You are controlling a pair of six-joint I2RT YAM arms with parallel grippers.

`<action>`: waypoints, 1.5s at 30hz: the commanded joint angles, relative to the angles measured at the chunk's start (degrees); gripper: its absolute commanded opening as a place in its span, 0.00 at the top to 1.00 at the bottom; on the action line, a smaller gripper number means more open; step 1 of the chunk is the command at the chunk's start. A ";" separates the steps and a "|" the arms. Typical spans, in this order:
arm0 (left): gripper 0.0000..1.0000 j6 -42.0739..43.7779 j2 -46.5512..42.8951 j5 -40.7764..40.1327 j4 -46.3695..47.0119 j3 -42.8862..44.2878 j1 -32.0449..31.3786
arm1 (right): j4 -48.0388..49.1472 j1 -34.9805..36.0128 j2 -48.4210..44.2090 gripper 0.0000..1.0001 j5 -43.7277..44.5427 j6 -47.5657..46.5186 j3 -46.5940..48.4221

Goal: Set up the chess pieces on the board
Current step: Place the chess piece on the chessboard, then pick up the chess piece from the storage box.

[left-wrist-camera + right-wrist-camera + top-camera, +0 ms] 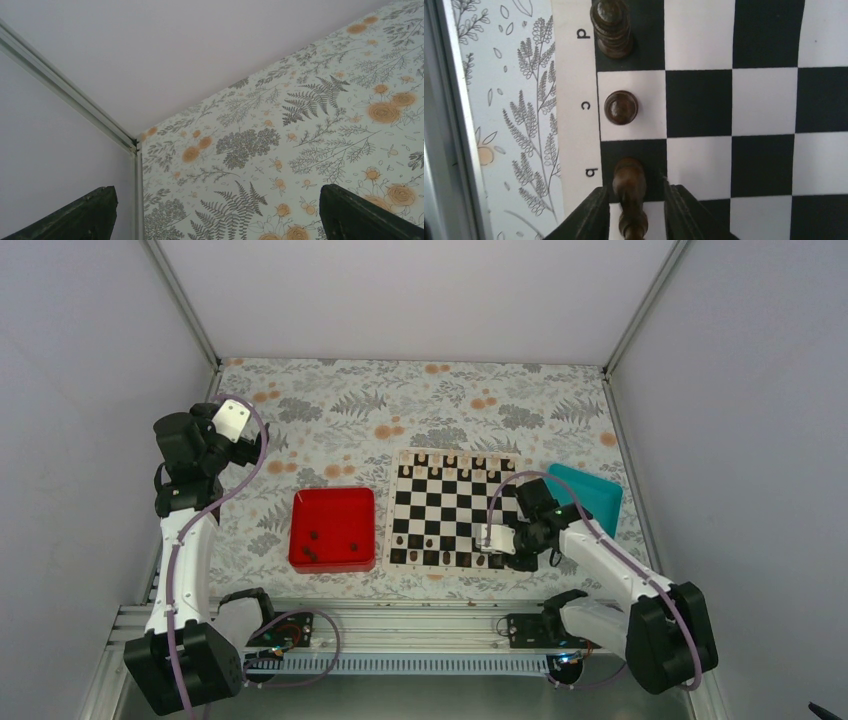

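The board (pixel 440 502) lies right of centre. Several dark chess pieces (pixel 400 540) stand along its near row. My right gripper (pixel 493 552) is low over the right end of that row. In the right wrist view its fingers (pixel 591 212) stand either side of a dark brown piece (pixel 629 177) on the black square marked b. A gap shows between the piece and each finger. More pieces stand on c (pixel 621 107) and d (pixel 612 27). My left gripper (pixel 232 420) is raised at the far left, open wide and empty (pixel 217 200).
A red tray (pixel 332 502) left of the board holds four dark pieces (pixel 313 535). A teal tray (pixel 590 495) lies right of the board behind my right arm. Pale-topped pieces (pixel 450 460) line the board's far row. Enclosure walls stand close on both sides.
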 commanded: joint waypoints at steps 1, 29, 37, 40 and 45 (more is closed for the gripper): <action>0.00 -0.42 -0.41 -0.29 0.31 1.10 -0.17 | -3.45 -0.53 -2.87 0.67 1.21 -0.58 2.55; 0.00 1.94 1.86 0.69 -0.20 1.94 -0.52 | 7.14 36.93 50.42 0.58 -8.61 22.18 71.08; 0.00 2.06 1.77 1.80 0.39 0.43 -0.53 | 9.46 41.69 62.47 0.62 -10.87 19.89 76.71; 0.00 1.61 1.68 2.08 1.31 -0.36 -0.53 | 10.24 42.33 64.61 0.63 -11.09 19.15 77.31; 0.00 1.74 1.02 2.00 1.74 -1.35 -0.52 | 9.26 42.56 67.06 0.65 -12.79 17.91 78.58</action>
